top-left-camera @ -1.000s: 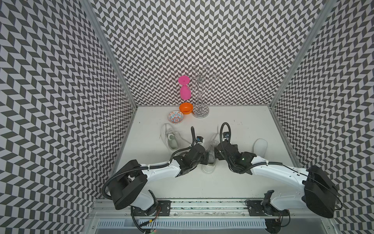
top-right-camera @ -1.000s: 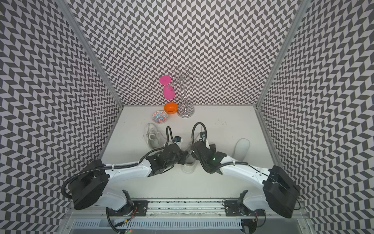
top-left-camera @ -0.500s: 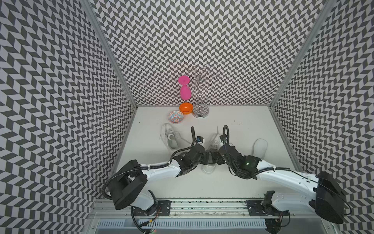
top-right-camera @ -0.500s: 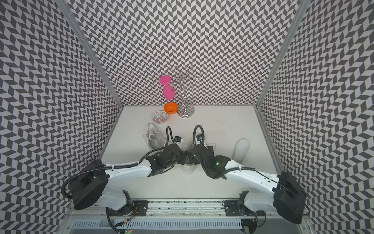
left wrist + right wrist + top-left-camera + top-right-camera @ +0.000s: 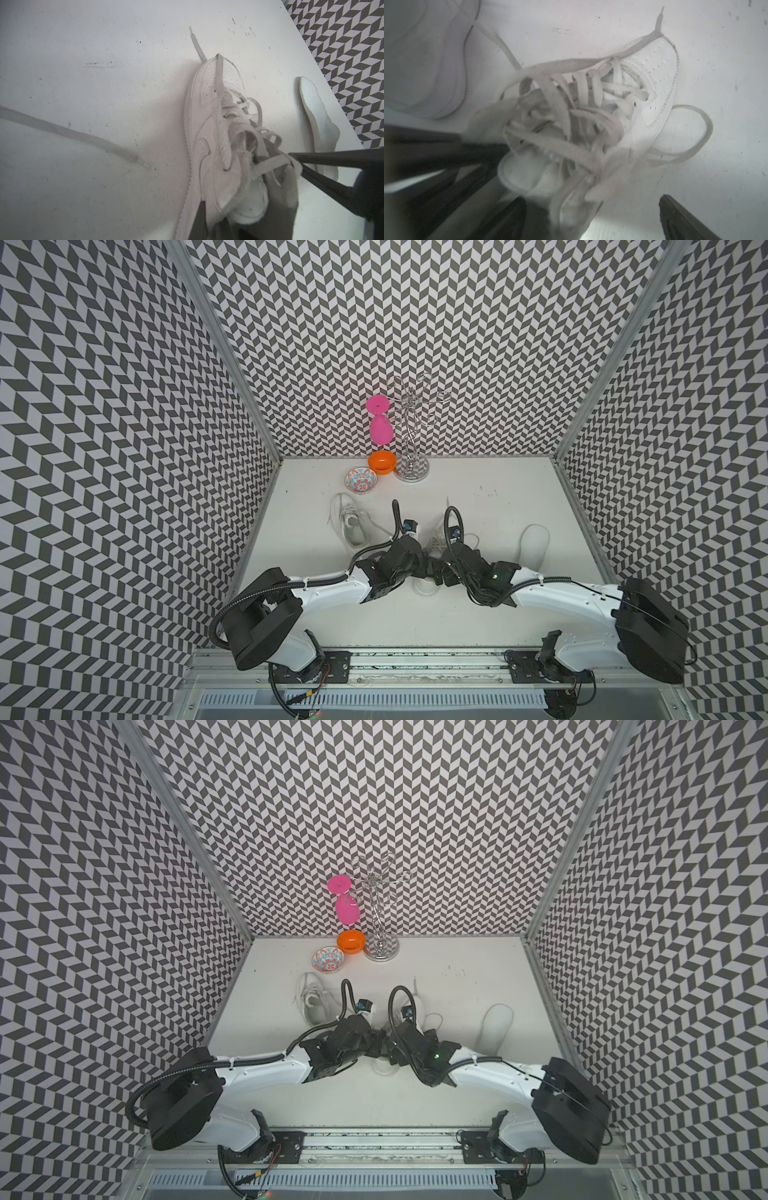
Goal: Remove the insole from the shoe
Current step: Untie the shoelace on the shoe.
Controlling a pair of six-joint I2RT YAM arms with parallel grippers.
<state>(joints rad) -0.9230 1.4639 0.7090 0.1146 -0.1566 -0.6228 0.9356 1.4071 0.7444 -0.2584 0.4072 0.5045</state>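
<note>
The white shoe [image 5: 202, 116] lies in the middle of the table [image 5: 490, 626], and its toe points at the back wall. Its skin is smooth, with tiny holes on the toe and a bumpy rim along the sole. The flat, fuzzy laces [image 5: 556, 99] are loose and tangled. The insole [image 5: 249, 205] is inside the shoe and shows as a soft, round white pad in the heel opening.

The left gripper [image 5: 214, 216] has its fingers pinched together on the shoe's side wall by the heel. The right gripper [image 5: 591, 199] has its fingers wide apart, with the shoe's side by the opening between them.

To the right of the shoe, well apart from it, a loose insole [image 5: 534, 545] lies flat near the table's edge. To the left of the shoe lies another shoe [image 5: 351, 529]. Far behind the toe, by the wall, sit a painted bowl [image 5: 360, 481], an orange bowl [image 5: 381, 462] and a shiny wire stand [image 5: 411, 448]. The table is bare behind the toe and in front of the heel.
</note>
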